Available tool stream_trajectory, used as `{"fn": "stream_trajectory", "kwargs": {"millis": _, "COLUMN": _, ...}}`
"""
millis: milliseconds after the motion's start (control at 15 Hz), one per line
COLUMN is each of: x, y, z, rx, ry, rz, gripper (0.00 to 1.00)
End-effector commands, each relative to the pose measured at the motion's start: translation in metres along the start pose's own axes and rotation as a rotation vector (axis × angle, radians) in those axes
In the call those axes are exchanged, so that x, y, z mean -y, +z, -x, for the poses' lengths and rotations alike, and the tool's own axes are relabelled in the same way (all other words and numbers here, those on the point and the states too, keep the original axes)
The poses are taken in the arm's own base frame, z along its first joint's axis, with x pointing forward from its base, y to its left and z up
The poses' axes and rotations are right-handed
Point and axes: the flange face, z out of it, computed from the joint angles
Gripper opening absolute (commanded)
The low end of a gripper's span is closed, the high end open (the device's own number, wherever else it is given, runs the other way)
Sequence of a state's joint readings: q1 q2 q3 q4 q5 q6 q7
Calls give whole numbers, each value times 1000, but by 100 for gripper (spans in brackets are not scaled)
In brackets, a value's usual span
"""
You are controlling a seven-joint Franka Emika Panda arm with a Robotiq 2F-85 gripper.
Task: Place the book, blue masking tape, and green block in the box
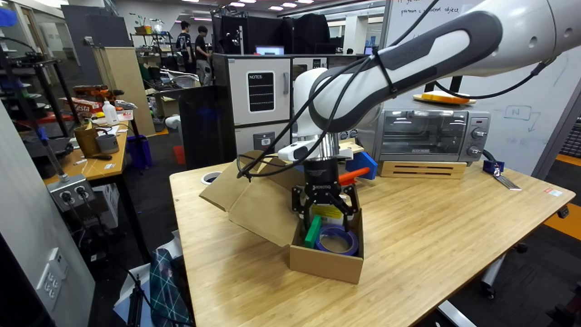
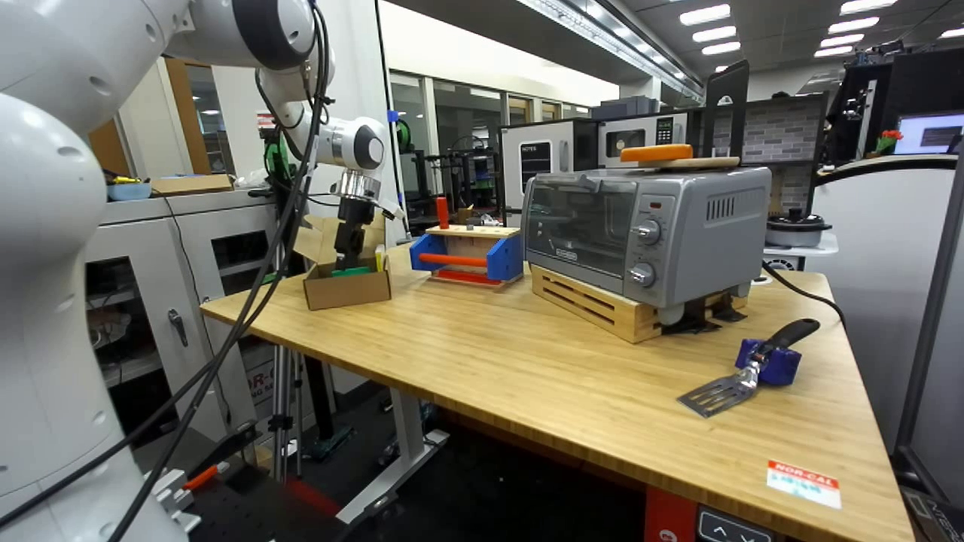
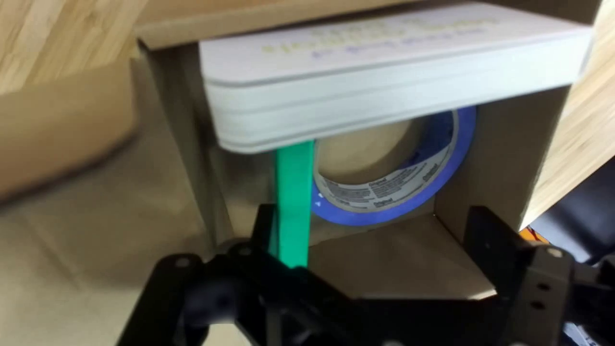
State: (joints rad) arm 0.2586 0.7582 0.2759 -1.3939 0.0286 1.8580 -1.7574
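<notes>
Block point(image 1: 312, 232) sits in box point(image 1: 324, 264) beside tape point(image 1: 352, 244), in an exterior view; gripper point(image 1: 326, 229) spread wide, holding nothing. In an exterior view, book point(image 2: 380, 260) pokes above box rim. Wrist view: block inside gripper's span, close to one side, contact unclear, long axis crosswise to closing line. Straight lift seems called for.
</notes>
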Motion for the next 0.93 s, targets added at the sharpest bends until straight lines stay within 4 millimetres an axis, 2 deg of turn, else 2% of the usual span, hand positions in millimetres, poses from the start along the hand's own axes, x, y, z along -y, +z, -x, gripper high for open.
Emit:
{"fn": "stream_trajectory", "kwargs": {"millis": 0, "x": 0, "y": -2, "z": 6, "rx": -5, "ry": 5, "rz": -18, "gripper": 100}}
{"fn": "stream_trajectory", "kwargs": {"millis": 400, "x": 2, "y": -9, "z": 4, "rx": 1, "ry": 3, "rz": -16, "gripper": 100}}
{"fn": "stream_trajectory", "kwargs": {"millis": 600, "x": 4, "y": -23, "z": -1, "rx": 16, "ry": 1, "rz": 3, "gripper": 100}}
{"fn": "stream_trajectory", "kwargs": {"millis": 867, "x": 15, "y": -52, "z": -15, "rx": 43, "ry": -3, "rz": 46, "gripper": 100}}
